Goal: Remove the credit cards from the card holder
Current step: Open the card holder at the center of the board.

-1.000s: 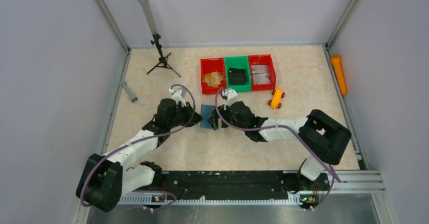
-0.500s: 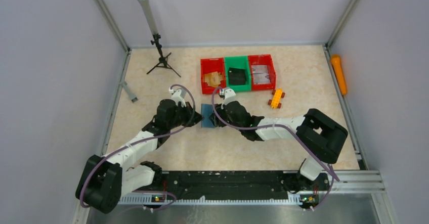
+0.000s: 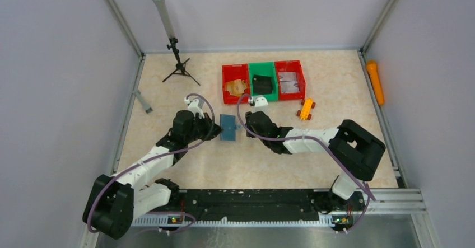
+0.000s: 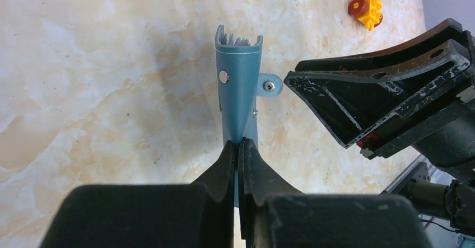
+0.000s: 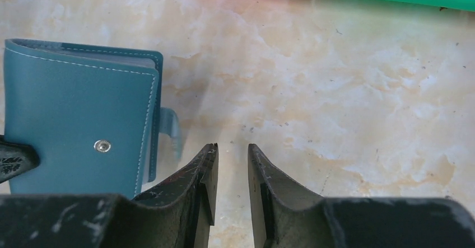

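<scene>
Top external is where we spot the change. The right end effector was pressed up against the card holder half a second ago. It has now slid back toward its own side, leaving a sliver of counter between the two. The holder has barely budged. It sits mid-counter, a little in front of the row of bins.

From the left wrist we see the left end effector clamped hard on the holder's near edge, its fingers squeezed down to the holder's thickness. The holder is held at a tilt, and we can't tell whether any edge touches the counter. The closure tab sticks out sideways, and the snap stud on the cover is bare, so we reckon the clasp is undone. The credit cards are all inside, with only their edges peeking out of the far end.

In the right wrist view, the right fingers are just a narrow slot apart with nothing between them. The tips sit over bare counter just beside the tab.

Our read is that the unsnapping is done and the actual card pulling hasn't begun. Next, the right side probably needs to fold the cover back or go for those exposed card edges. Either move depends on the left clamp not slipping.
</scene>
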`<state>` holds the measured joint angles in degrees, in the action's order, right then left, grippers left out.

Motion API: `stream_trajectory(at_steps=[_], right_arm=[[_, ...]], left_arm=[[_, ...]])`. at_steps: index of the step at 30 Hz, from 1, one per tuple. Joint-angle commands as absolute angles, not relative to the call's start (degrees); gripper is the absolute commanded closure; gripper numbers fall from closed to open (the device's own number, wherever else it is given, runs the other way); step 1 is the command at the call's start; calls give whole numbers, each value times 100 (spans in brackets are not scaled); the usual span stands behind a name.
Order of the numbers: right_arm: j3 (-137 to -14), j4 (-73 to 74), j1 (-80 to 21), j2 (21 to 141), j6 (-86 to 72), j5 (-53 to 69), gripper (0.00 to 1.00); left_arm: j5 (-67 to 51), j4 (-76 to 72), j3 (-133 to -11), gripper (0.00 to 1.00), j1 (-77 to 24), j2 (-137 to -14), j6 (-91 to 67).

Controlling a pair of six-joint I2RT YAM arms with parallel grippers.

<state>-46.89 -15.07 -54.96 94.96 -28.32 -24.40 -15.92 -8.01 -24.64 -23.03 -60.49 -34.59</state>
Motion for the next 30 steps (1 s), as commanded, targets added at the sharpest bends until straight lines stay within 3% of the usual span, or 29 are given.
stream_trajectory(at_steps=[1,5,9,20,30], right_arm=[[-4904,-1428,-5502,9351,-2835,-2678,70],[-4755,-1782,-5470,9246,-2687,-2158,50],[-4481,-2255,-5451,9087,-2653,-1833,39],[-4263,-2707,-5441,8997,-2553,-1500,37],[-4560,-2326,-5425,9329,-2697,-1511,45]], left_arm=[[-1538,-958,-2522,100,-2303,-5899,-3410],[-1544,-937,-2530,100,-2302,-5894,-3438],[-1500,-911,-2531,100,-2303,-5853,-3439],[-1660,-961,-2524,100,-2298,-5839,-3463],[-1782,-1129,-2426,100,-2303,-5662,-3472]])
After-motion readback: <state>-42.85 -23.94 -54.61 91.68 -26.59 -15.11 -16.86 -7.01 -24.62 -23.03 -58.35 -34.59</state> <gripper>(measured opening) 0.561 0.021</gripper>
